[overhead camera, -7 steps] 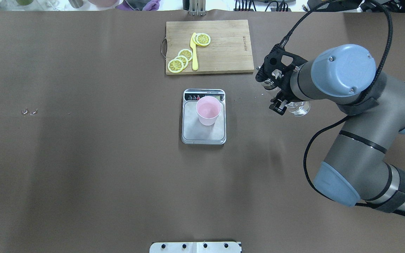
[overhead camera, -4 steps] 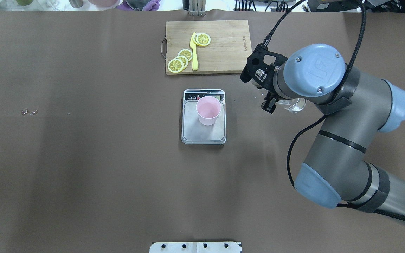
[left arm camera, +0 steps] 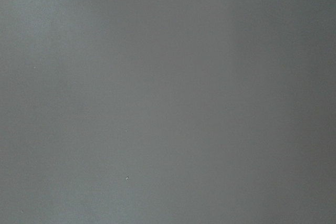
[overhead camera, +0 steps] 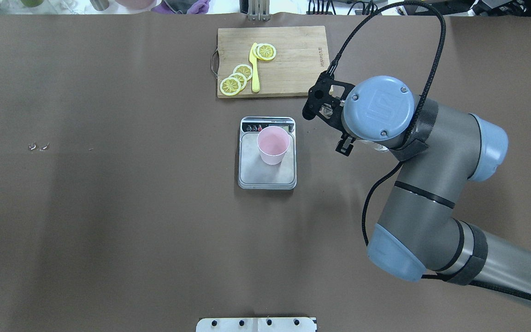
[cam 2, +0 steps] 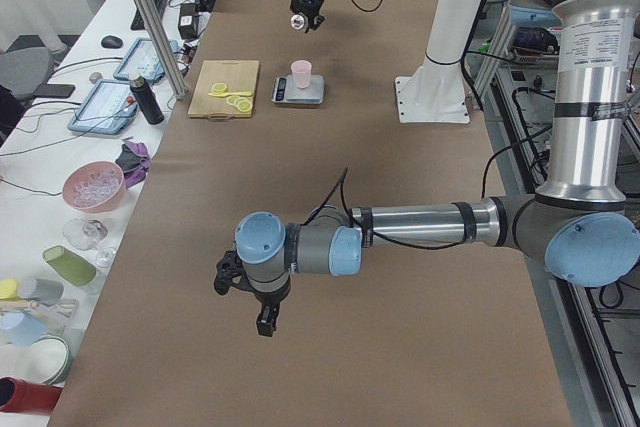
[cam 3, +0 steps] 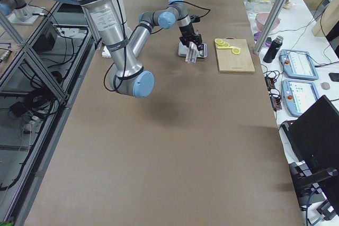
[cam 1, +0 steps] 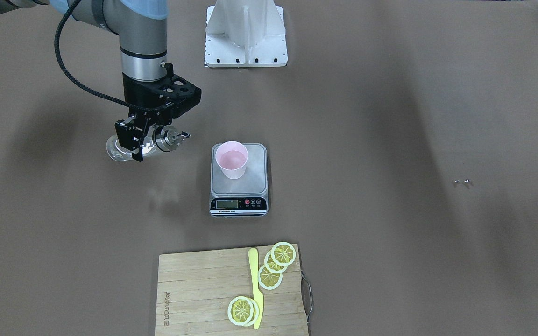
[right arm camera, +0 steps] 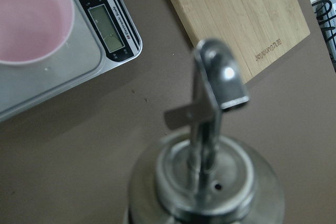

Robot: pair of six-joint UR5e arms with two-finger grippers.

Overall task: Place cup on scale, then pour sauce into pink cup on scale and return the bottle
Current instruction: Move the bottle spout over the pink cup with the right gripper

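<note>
In the front view, at your left, the right gripper (cam 1: 134,148) is clamped on the bottle (cam 1: 114,150). It holds the bottle on its side above the table (cam 1: 390,140), spout toward the cup (cam 1: 232,159). The cup stands upright on the scale (cam 1: 255,173), apart from the bottle. You cannot tell whether the left gripper (cam 2: 263,324) is parted.
</note>
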